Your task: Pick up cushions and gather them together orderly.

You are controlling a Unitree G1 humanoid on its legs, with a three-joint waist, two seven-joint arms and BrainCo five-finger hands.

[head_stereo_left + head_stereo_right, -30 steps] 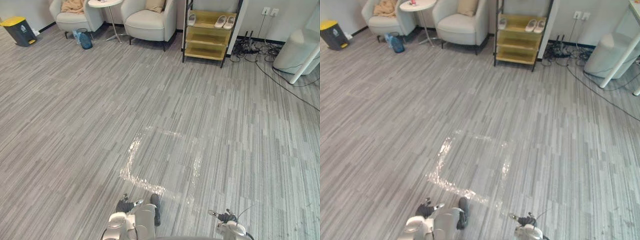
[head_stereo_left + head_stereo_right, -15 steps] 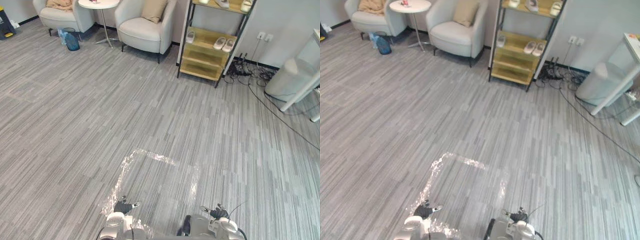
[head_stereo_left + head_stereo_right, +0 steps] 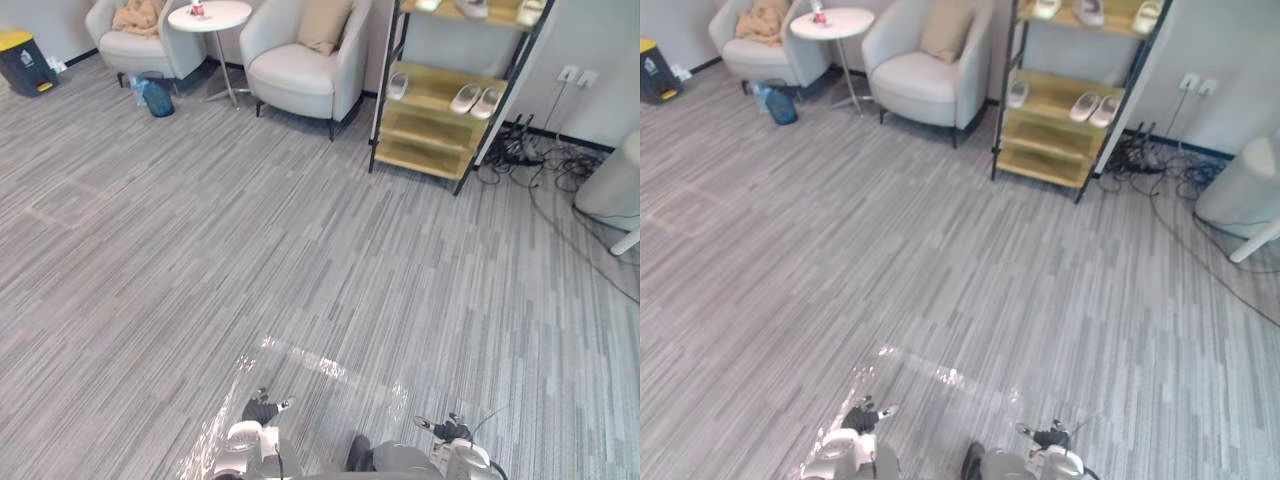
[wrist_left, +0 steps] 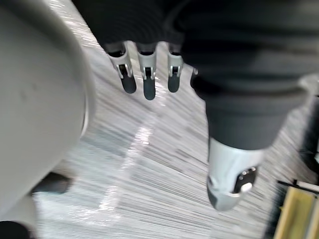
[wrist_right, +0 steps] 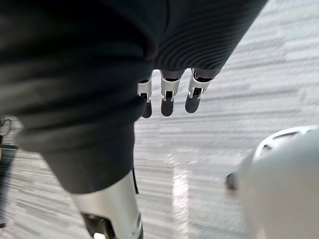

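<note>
A tan cushion (image 3: pixel 325 24) leans upright against the back of the pale armchair (image 3: pixel 300 75) at the far side of the room. A crumpled tan cushion or throw (image 3: pixel 139 15) lies on the second armchair (image 3: pixel 135 45) to its left. My left hand (image 3: pixel 262 410) and right hand (image 3: pixel 447 430) hang low at the view's bottom edge, far from both chairs. In the left wrist view the left hand's fingers (image 4: pixel 145 74) are straight and hold nothing. The right hand's fingers (image 5: pixel 168 94) are likewise straight and empty above the floor.
A round white side table (image 3: pixel 210 15) stands between the armchairs, with a blue bin (image 3: pixel 156 96) to its left. A wooden shoe rack (image 3: pixel 450 100) stands to the right, cables (image 3: pixel 545 160) beyond it. A yellow-lidded bin (image 3: pixel 22 60) is far left. Shiny tape marks (image 3: pixel 300 355) cross the floor.
The whole picture has shifted, so the camera moved: the armchairs and shoe rack now show further right and the tape marks nearer. Both hands stay low and empty.
</note>
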